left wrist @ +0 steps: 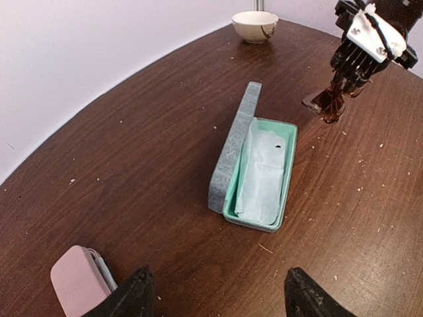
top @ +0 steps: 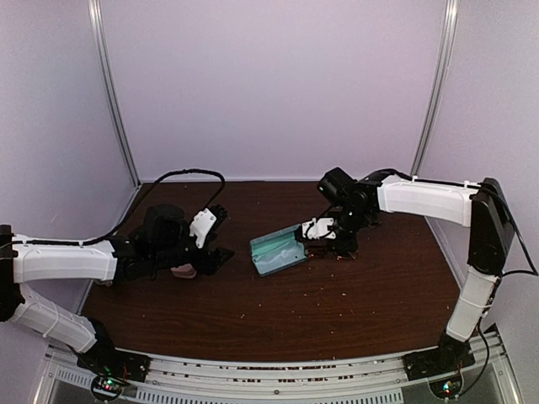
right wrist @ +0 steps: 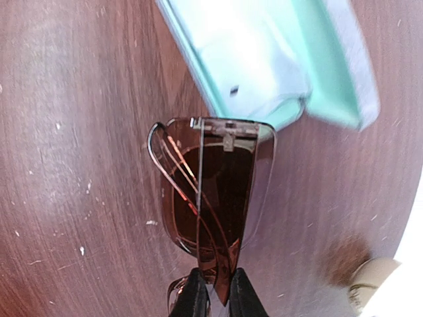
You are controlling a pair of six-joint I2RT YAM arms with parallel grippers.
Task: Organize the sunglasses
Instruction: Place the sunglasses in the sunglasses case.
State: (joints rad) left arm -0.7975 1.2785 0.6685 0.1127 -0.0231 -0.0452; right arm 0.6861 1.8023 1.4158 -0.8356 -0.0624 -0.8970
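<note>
My overhead view sits above and behind the arm bases, facing forward and down. It is far enough back to take in the whole desk [top: 337, 303] up to the rear wall. The left wrist view rides low at the desk's left, looking across the wood past the left fingers [left wrist: 129, 297] at its bottom edge. The open case [left wrist: 261, 172] lies mid-frame there, with the right fingers [left wrist: 342, 76] at upper right. The right wrist view looks almost straight down from very close, the sunglasses [right wrist: 211, 198] filling its centre and a case corner at the top. All three views share that case.
</note>
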